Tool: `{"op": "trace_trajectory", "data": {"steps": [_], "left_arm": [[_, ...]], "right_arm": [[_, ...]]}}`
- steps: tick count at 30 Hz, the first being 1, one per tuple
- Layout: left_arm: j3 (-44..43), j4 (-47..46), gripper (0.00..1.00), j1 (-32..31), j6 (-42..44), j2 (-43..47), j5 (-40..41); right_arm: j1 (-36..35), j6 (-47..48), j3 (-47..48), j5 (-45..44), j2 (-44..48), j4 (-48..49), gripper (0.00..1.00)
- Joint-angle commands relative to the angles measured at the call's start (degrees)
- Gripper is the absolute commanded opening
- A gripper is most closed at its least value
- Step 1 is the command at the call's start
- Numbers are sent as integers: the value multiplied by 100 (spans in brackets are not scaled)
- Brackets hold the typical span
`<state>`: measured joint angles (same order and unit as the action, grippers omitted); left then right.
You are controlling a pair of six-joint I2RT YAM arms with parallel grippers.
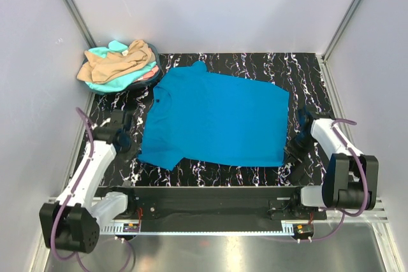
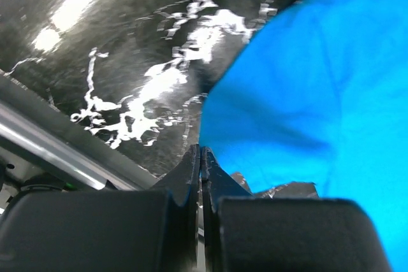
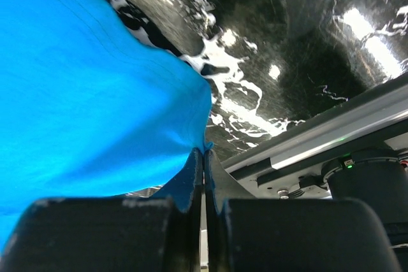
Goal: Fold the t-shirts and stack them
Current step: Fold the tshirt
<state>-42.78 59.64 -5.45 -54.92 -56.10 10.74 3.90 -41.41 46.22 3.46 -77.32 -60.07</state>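
- Blue t-shirt (image 1: pixel 217 119) lies flat mid-desk (image 1: pixel 255 65); we see collar toward the left edge, hem right, long axis left-right.
- Dark tub (image 1: pixel 155 54), far-left corner: tan t-shirt (image 1: pixel 115 62), mint t-shirt (image 1: pixel 105 84), coral t-shirt (image 1: pixel 148 74) heaped inside.
- Left end effector (image 2: pixel 201 157) and right end effector (image 3: pixel 204 157) both closed, tips at blue t-shirt's near corners.

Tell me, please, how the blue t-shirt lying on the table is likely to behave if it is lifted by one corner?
The blue t-shirt would probably go floppy and drape: it lies flat with soft wrinkles and a wavy hem. It looks thin, so it is likely light. On the glossy marbled table a push would probably bunch it rather than shift it whole.
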Motion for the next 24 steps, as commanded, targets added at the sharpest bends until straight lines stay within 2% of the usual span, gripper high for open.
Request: {"op": "trace_trajectory", "data": {"steps": [1, 10, 24], "left_arm": [[-555, -286, 0, -297, 270, -418, 24], [-1978, -207, 0, -922, 710, -1745, 235], [-3578, -435, 0, -1019, 1413, -3179, 323]], "right_arm": [[23, 1, 405, -293, -116, 40, 0], [14, 221, 740, -320, -503, 145, 0], [23, 441, 1064, -434, -1180, 400, 0]]}}
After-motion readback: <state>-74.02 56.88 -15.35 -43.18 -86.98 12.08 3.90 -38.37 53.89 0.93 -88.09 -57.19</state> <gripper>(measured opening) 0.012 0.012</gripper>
